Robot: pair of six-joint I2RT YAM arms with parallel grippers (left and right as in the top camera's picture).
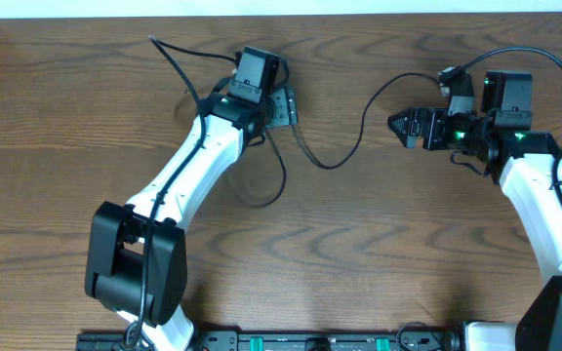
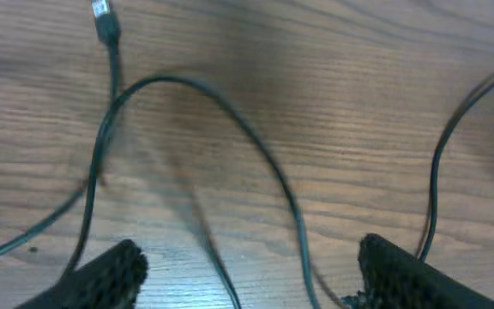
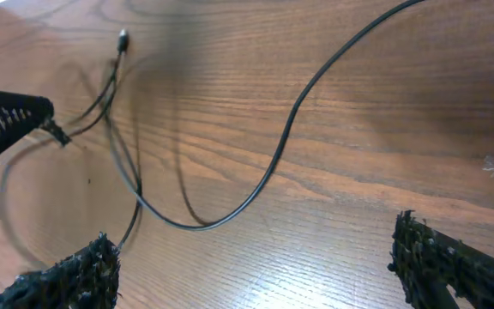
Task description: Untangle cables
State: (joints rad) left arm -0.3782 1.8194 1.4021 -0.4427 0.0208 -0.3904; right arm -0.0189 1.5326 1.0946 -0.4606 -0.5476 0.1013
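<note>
The left gripper (image 2: 251, 256) stands wide and grips nothing. Strands of the black cables (image 1: 331, 167) run loose across the gap between its fingers, and a small plug (image 2: 103, 17) lies ahead of it to its left. The right gripper (image 3: 254, 236) is spread just as wide and is empty, with one strand curving over the brown wood-grain table (image 1: 408, 244) ahead of it towards the left gripper.
</note>
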